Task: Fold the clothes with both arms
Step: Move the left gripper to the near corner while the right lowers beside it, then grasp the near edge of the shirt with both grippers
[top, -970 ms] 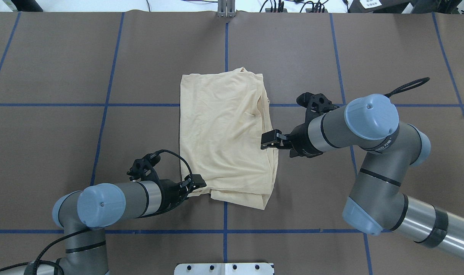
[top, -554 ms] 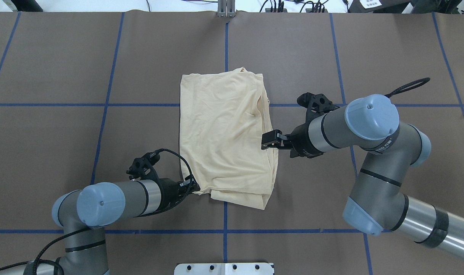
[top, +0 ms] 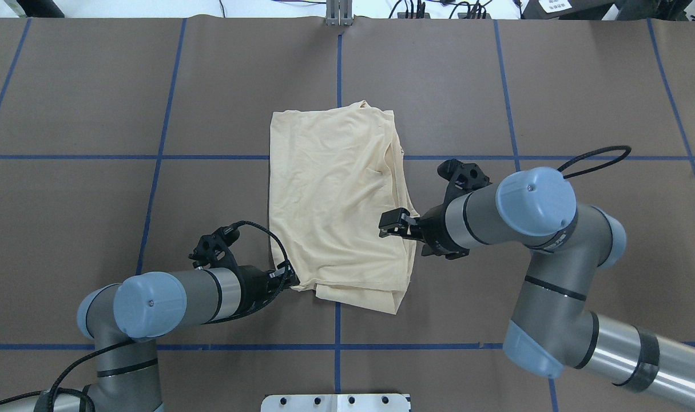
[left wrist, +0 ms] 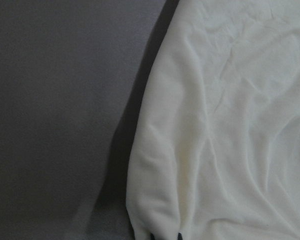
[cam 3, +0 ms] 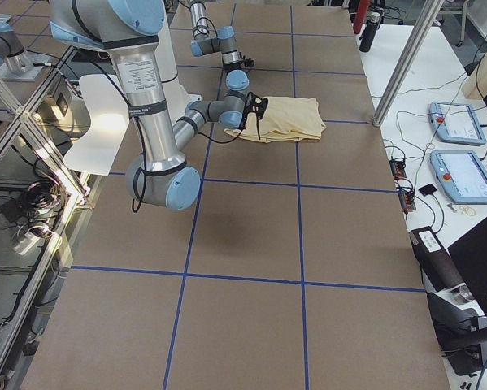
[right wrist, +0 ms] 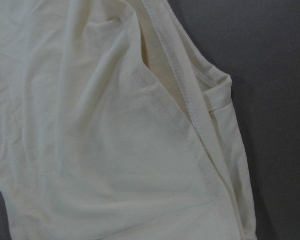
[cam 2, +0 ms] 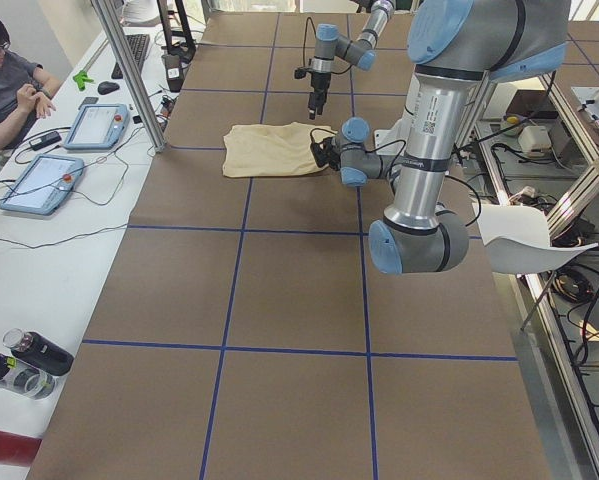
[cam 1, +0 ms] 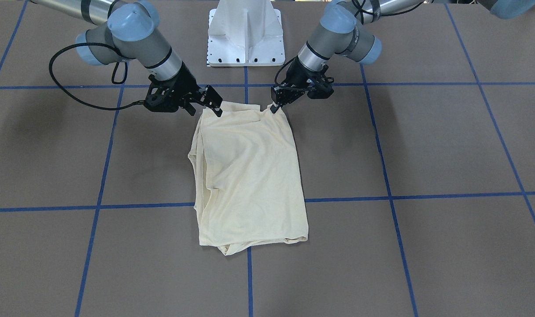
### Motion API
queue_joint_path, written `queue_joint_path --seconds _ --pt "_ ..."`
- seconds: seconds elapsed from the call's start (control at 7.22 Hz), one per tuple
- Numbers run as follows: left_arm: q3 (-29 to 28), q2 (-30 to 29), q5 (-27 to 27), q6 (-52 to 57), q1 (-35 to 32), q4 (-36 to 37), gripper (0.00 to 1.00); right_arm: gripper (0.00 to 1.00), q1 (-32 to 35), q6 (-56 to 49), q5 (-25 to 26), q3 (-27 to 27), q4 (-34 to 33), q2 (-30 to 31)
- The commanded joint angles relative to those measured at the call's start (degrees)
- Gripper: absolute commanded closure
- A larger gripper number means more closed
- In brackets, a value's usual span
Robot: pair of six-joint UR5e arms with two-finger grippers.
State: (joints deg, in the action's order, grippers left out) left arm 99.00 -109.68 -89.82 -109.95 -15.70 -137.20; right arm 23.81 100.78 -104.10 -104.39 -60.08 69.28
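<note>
I'm watching the cream-yellow T-shirt [top: 336, 212] lying folded in a wrinkled rectangle at centre frame, with the left arm [top: 210, 292] stretching in low from lower left, the left gripper [top: 294, 281] pinching its lower-left corner, and the right arm [top: 484, 214] reaching over its right edge.

T-shirt [top: 336, 200] pale cream-yellow, plain | table [top: 95, 217] brown, blue grid | arms [top: 198, 292] grey, light-blue caps

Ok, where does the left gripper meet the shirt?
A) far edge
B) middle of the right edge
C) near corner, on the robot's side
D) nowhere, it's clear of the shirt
C: the left gripper is pinched on the shirt's near left corner.
</note>
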Motion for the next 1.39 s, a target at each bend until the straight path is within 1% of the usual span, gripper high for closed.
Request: queue_joint_path --seconds 0.0,0.28,0.55,0.83,1.25 --pt "0.14 0.08 0.00 -0.09 -0.12 0.00 1.00 0.00 -4.20 2.58 4.95 0.50 -8.60 -4.21" --pt "0.14 0.00 -0.09 -0.09 -0.03 -0.09 1.00 0.00 -4.30 2.05 4.87 1.91 -9.26 -4.24" --pt "0.05 0.00 -0.09 -0.09 0.05 -0.09 1.00 0.00 -4.03 2.23 4.61 1.91 -9.53 -3.72" --pt "0.05 0.00 -0.09 -0.09 0.05 -0.09 1.00 0.00 -4.38 2.23 4.69 2.18 -12.50 -3.89" --pt "-0.04 0.08 -0.09 -0.09 0.05 -0.09 1.00 0.00 -4.56 2.23 4.78 3.58 -12.87 -4.42"
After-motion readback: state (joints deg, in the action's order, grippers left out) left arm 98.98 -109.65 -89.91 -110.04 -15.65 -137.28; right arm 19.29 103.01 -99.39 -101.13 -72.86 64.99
